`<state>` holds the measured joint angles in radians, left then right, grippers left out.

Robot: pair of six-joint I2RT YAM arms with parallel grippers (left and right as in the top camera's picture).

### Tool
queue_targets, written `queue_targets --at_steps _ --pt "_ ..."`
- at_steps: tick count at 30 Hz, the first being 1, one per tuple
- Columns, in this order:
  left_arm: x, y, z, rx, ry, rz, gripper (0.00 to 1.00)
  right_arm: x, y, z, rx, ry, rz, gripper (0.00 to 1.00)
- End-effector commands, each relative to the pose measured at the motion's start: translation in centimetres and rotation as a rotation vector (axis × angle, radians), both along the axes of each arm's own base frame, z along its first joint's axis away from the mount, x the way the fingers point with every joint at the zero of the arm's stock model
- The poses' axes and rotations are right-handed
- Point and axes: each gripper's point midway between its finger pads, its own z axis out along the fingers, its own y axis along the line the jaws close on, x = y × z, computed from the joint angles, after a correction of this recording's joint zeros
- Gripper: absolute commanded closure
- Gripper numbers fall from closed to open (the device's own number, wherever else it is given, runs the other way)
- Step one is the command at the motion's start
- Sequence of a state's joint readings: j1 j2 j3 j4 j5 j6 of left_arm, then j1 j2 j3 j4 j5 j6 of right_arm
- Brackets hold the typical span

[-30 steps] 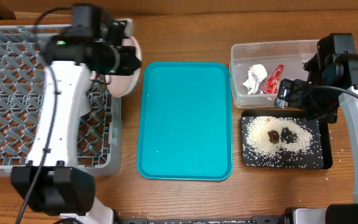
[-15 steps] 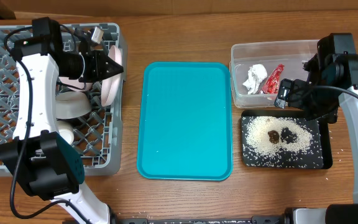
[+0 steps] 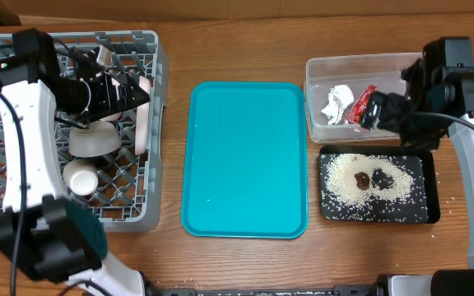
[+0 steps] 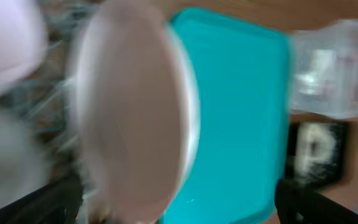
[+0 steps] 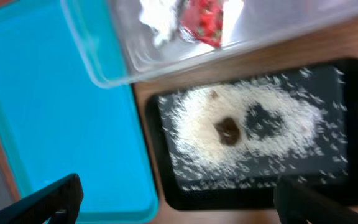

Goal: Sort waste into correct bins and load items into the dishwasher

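The pale pink plate [image 3: 142, 131] [image 4: 129, 118] stands on edge near the right wall of the grey dishwasher rack [image 3: 134, 218]. My left gripper [image 3: 137, 96] [image 4: 179, 208] is open beside it, its fingers wide apart on either side of the plate's rim. An off-white bowl [image 3: 93, 140] and a white cup [image 3: 81, 177] also sit in the rack. My right gripper [image 3: 377, 111] [image 5: 179, 205] hangs open and empty over the near edge of the clear tub [image 3: 360, 59], which holds the red wrapper [image 3: 362, 103] and the napkin [image 3: 336, 103]. The black tray [image 3: 373, 219] carries rice [image 3: 344, 185] and brown lumps [image 3: 371, 178].
A large teal tray [image 3: 245, 160] lies bare between the rack and the bins. A few rice grains lie on the wood around the black tray. The left wrist view is blurred.
My left arm swung left from the rack's right edge to over the rack with the plate, then opened and let it go on edge. The right gripper shifted slightly.
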<state>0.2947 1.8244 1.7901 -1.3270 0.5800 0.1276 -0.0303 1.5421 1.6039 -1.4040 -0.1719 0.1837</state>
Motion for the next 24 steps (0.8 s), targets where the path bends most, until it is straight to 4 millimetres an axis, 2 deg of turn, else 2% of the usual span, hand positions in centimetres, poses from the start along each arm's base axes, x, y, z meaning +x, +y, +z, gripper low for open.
queue_targets --at_steps 1,4,6,10,15,18,24 --pt "-2.5 4.2 2.2 0.305 0.07 0.286 0.0 3.3 2.6 2.6 0.14 -0.171 0.059 0.0" --pt "-3.8 4.3 2.2 0.345 0.12 0.314 0.0 5.1 3.2 3.3 0.128 -0.256 0.105 0.0" --pt "-5.0 4.1 1.8 0.352 0.175 0.304 0.0 5.6 3.4 3.0 0.109 -0.262 0.131 0.0" --pt "-7.1 3.7 1.2 0.357 0.261 0.266 0.0 3.7 3.0 0.8 0.063 -0.144 0.16 0.0" --pt "-8.4 2.8 2.0 0.368 0.263 0.219 0.0 1.9 1.7 -0.5 0.021 -0.04 0.062 0.0" --pt "-9.1 1.9 3.4 0.394 0.205 0.191 0.0 1.4 1.7 -0.2 0.021 -0.054 0.058 0.0" --pt "-11.3 0.3 5.6 0.425 0.008 0.183 0.0 -0.8 1.1 2.1 -0.014 -0.216 0.048 0.0"
